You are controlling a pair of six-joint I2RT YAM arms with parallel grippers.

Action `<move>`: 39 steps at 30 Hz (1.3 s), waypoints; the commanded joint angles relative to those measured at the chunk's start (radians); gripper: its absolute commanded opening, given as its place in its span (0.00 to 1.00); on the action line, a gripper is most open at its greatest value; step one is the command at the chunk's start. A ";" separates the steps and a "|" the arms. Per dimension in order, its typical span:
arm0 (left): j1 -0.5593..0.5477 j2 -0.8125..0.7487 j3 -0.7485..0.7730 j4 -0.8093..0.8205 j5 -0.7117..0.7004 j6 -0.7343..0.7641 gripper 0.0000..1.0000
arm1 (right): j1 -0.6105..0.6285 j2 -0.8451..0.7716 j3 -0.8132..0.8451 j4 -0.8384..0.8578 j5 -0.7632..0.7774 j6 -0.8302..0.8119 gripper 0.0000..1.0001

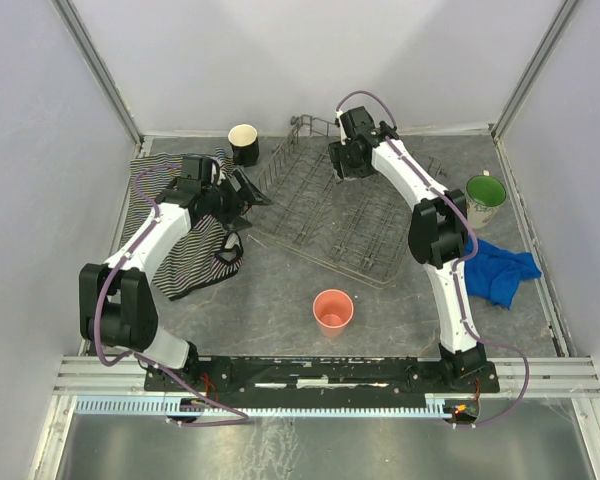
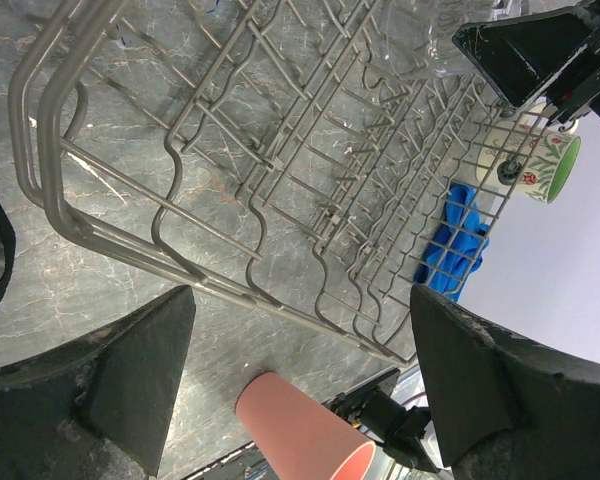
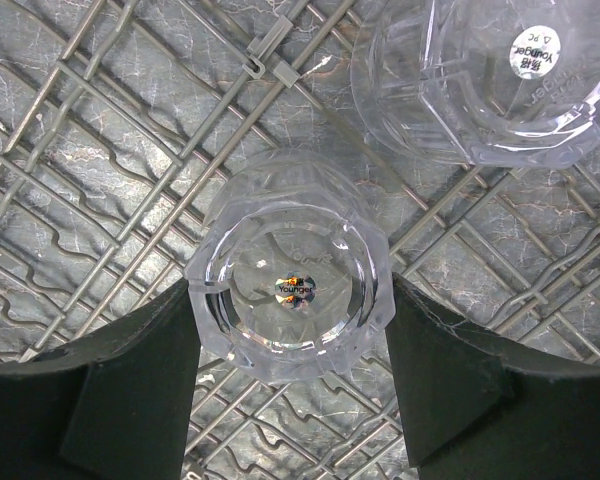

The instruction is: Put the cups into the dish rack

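Observation:
The grey wire dish rack [image 1: 325, 215] lies mid-table. My right gripper [image 1: 346, 168] is over its far end, shut on a small clear glass [image 3: 292, 290] that stands upside down on the rack wires [image 3: 100, 150]. A second clear glass [image 3: 490, 80] stands upside down beside it. My left gripper [image 1: 245, 200] is open and empty at the rack's left edge [image 2: 110, 215]. The salmon-pink tumbler [image 1: 332, 310] stands upright in front of the rack and shows in the left wrist view [image 2: 300, 435]. The black mug [image 1: 243, 143] stands behind the rack's left corner. The floral mug [image 1: 485, 198] stands to the right.
A striped cloth [image 1: 195, 245] lies under my left arm. A blue cloth [image 1: 500, 272] lies near the floral mug at the right. White walls enclose the table on three sides.

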 commanded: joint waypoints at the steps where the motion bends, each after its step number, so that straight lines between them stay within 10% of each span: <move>1: 0.008 0.001 0.028 0.013 0.006 0.043 0.94 | -0.010 0.014 0.017 0.040 0.048 -0.016 0.44; 7: 0.007 0.001 0.028 0.012 -0.001 0.043 0.94 | -0.008 -0.010 0.002 0.042 0.053 -0.029 0.77; 16: 0.006 -0.042 0.000 -0.015 -0.026 0.064 0.97 | 0.004 -0.073 -0.062 0.047 0.066 -0.031 0.99; 32: -0.048 -0.366 -0.132 -0.216 -0.126 0.097 0.99 | 0.008 -0.310 -0.238 0.073 0.024 0.028 1.00; 39: -0.414 -0.391 -0.072 -0.336 -0.389 0.036 1.00 | 0.008 -0.496 -0.323 0.022 0.081 0.036 1.00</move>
